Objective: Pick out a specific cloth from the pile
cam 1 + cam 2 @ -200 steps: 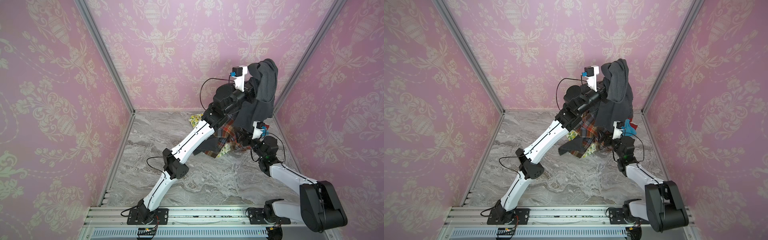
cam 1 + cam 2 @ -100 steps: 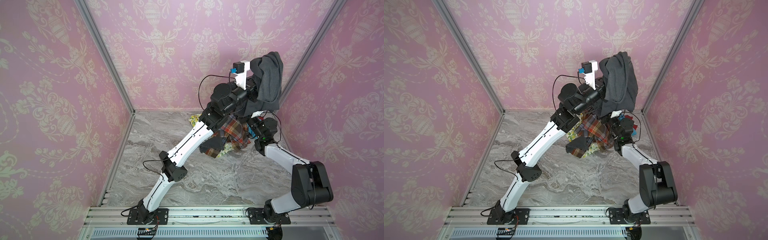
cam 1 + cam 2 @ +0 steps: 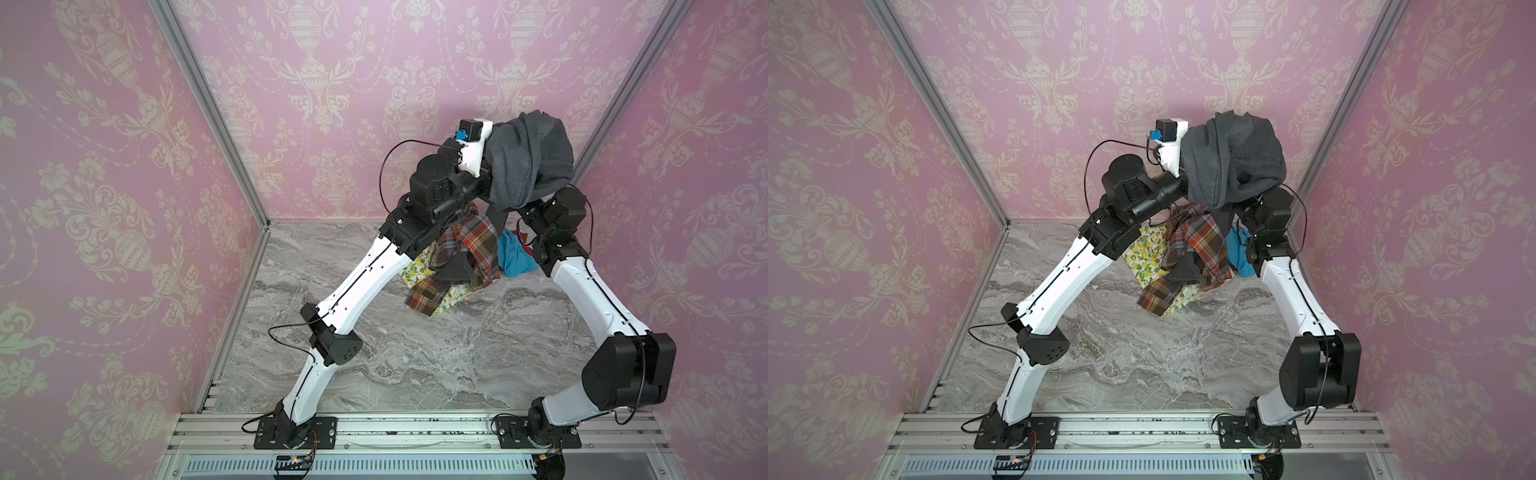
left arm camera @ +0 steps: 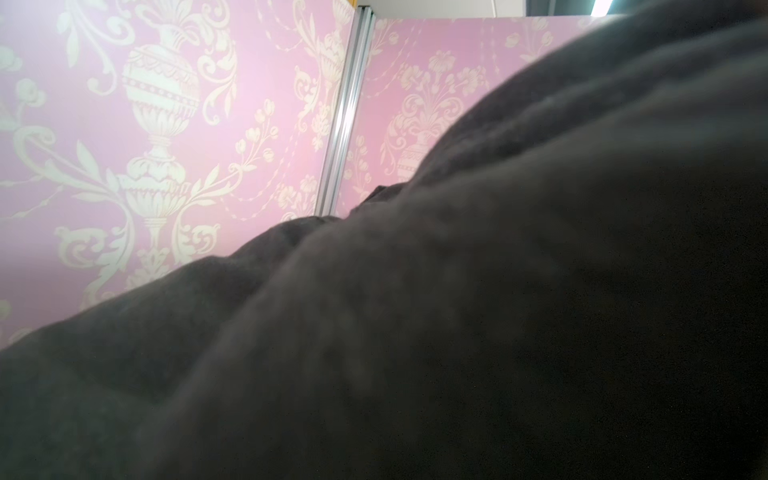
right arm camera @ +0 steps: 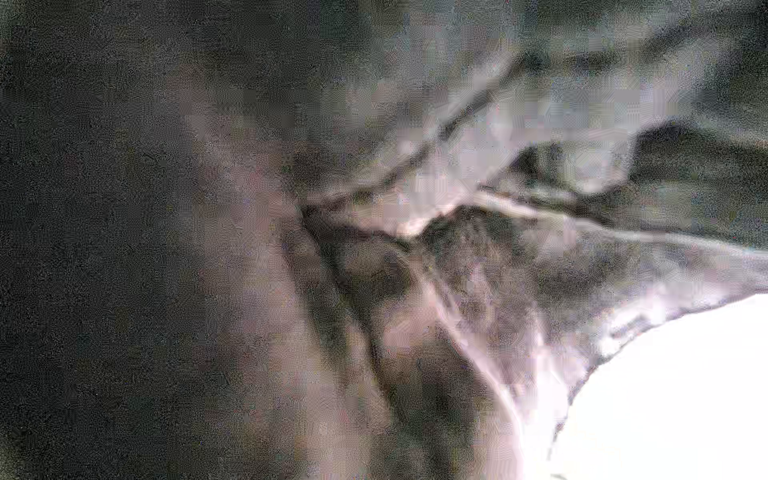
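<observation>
The cloth point(image 3: 528, 158) hangs high near the back corner, draped over the hidden left gripper and right gripper: both are closed, the left evidently on it. Its dark tail trails into the pile point(image 3: 415, 270), so pulling away could drag the plaid shirt point(image 3: 473, 241) along.

Charcoal grey across the cloth point(image 3: 528, 158). In the pile point(image 3: 424, 299) near the surface's far edge: orange-brown plaid on the shirt point(image 3: 473, 241), yellow lemons on white on the printed cloth point(image 3: 417, 270), plain turquoise cloth point(image 3: 513, 259), red scrap point(image 3: 524, 237). Grey veined marble for the surface point(image 3: 415, 353); pink walls point(image 3: 332, 83) with cream urns.
</observation>
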Tool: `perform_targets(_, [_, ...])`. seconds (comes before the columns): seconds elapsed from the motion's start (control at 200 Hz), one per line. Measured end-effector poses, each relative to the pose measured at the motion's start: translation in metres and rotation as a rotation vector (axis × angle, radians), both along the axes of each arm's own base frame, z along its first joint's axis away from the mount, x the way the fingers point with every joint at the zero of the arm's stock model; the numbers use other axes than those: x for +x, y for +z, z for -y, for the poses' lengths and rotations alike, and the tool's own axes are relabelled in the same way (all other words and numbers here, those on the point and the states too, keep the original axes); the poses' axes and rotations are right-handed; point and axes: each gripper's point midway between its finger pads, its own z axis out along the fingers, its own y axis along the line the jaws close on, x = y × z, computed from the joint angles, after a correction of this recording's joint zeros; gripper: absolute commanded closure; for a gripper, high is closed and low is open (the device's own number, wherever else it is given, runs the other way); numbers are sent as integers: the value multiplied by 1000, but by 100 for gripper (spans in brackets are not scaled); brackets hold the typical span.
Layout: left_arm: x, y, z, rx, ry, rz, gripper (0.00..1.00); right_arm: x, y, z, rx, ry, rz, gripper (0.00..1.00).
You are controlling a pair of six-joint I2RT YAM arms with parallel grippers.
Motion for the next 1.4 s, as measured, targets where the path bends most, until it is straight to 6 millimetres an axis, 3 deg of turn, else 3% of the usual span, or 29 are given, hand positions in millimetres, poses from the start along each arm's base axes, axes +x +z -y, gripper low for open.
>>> perform_targets(0.22, [40,-47,-19,105,86,-77,100,-5,35,8,-26,-46,-21,100])
perform_targets(0.46, [61,-74,-29,161,124,-112,100,-4,65,14,-58,-81,-8,100])
perform_targets(0.756, [68,-148,-25,266,119,-207,100,-6,62,14,-111,-88,-58,100])
perform_targets(0.981, [58,-179,-37,296,121,-234,100,8,59,13,-143,-83,-87,100])
perform_targets(1.111, [52,-184,-42,287,121,-225,100,11,76,10,-151,-66,-64,100])
perform_targets(1.221, [47,-176,-46,259,123,-197,100,10,91,3,-154,-43,-40,100])
perform_targets(1.396, [43,-160,-57,227,135,-165,100,-7,120,-27,-184,17,25,100])
